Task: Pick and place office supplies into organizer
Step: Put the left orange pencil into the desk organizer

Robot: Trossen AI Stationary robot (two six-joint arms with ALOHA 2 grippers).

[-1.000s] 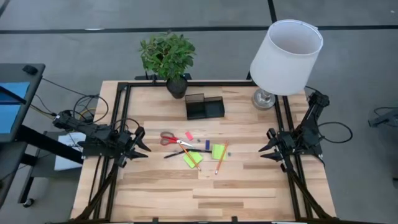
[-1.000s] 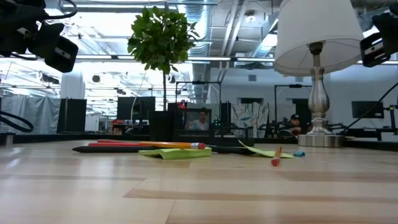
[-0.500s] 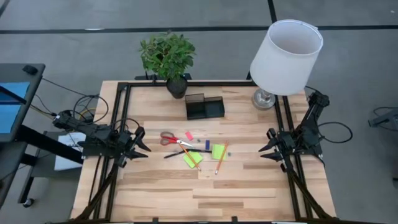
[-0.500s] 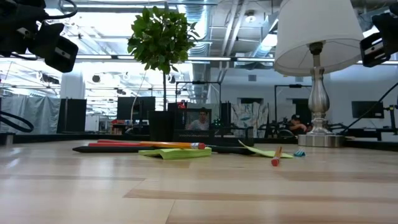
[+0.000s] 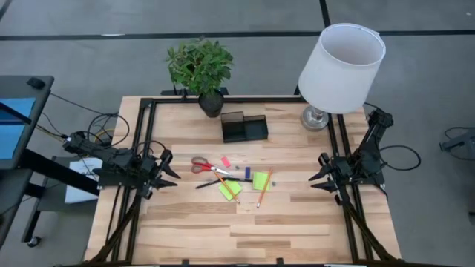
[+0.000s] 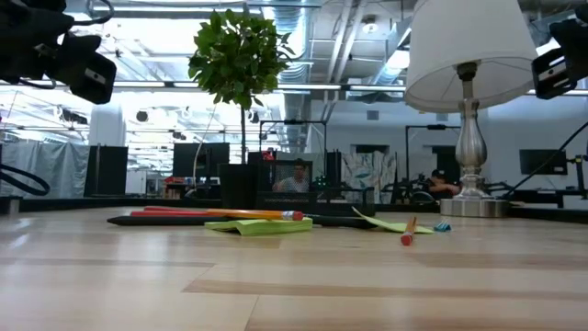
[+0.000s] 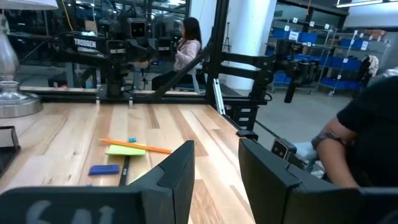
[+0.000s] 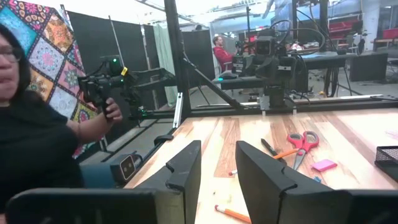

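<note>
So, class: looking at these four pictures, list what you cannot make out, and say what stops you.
- Organizer, high view: too small to count its compartments.
- Organizer, left wrist view: cut off by the picture's edge.
- Black pen, low view: hidden behind the green sticky notes.
- Pink piece, high view: too small to identify.

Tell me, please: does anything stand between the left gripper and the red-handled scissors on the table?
Nothing visible does. In the high view the left gripper hangs at the table's left side, jaws open and empty, and only bare wood lies between it and the scissors. The other supplies lie beyond the scissors, and the organizer stands farther back.
</note>
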